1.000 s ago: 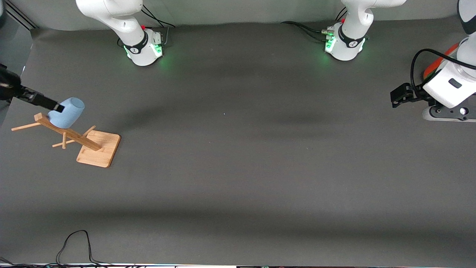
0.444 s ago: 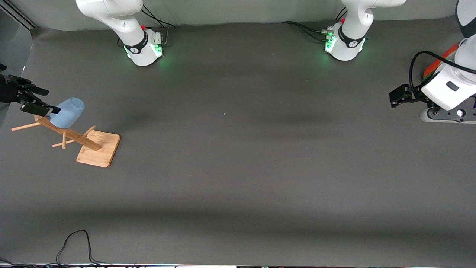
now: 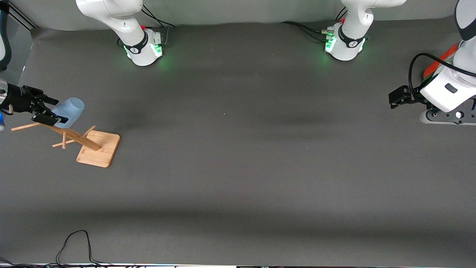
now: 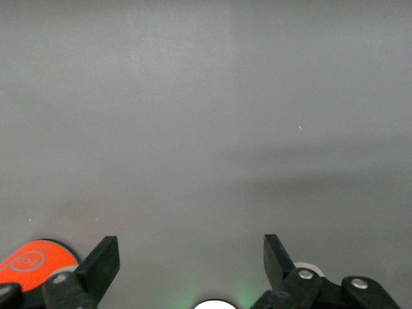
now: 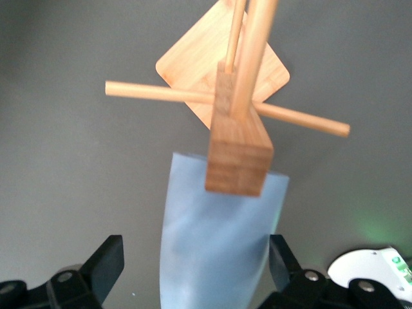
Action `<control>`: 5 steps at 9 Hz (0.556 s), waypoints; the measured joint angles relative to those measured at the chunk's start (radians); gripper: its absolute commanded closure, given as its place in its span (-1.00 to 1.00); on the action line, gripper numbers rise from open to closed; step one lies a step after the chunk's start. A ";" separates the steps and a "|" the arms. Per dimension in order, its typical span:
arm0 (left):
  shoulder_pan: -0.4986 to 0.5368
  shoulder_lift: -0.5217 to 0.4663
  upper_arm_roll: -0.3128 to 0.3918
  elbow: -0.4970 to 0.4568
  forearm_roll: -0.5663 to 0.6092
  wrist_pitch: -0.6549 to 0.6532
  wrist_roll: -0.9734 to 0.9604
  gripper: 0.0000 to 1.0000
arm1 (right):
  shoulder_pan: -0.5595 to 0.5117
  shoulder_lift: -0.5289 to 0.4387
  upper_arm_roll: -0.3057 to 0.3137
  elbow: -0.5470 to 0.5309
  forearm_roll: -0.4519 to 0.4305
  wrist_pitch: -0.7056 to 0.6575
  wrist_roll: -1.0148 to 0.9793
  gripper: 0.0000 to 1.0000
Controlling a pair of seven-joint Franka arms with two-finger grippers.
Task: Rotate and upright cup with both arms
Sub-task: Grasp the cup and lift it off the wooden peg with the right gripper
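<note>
The light-blue cup [image 3: 70, 108] lies tilted on the top of the wooden rack [image 3: 97, 149], at the right arm's end of the table. My right gripper [image 3: 51, 110] is open, with one finger on each side of the cup's end. In the right wrist view the cup [image 5: 219, 238] sits between the fingers [image 5: 106, 261], under the rack's post [image 5: 238, 154]. My left gripper [image 3: 396, 97] waits open and empty above bare table at the left arm's end, as the left wrist view [image 4: 191, 257] shows.
An orange-red can [image 3: 442, 57] stands partly hidden by the left arm; it also shows in the left wrist view [image 4: 29, 261]. The rack's pegs [image 3: 26, 127] stick out sideways. A black cable [image 3: 74, 243] lies at the table's near edge.
My right gripper was open by the cup's end, then came down and turned so its fingers straddle the cup. The cup stayed on the rack. The left arm shifted only slightly.
</note>
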 measured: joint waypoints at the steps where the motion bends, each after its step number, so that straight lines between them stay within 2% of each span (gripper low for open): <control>1: 0.000 0.000 0.000 0.000 0.000 0.000 0.000 -1.00 | 0.000 0.010 0.000 -0.004 0.018 0.013 0.001 -1.00; 2: 0.000 0.001 0.000 0.000 0.000 0.000 0.000 -1.00 | 0.001 0.022 0.000 -0.016 0.039 0.025 0.001 -0.93; 4: 0.000 0.001 0.000 0.000 0.000 -0.003 0.000 -1.00 | 0.001 0.031 0.000 -0.033 0.047 0.036 0.001 -0.48; 5: 0.000 0.001 0.000 0.000 0.000 -0.004 0.000 -1.00 | 0.001 0.032 0.000 -0.035 0.047 0.037 0.001 -0.42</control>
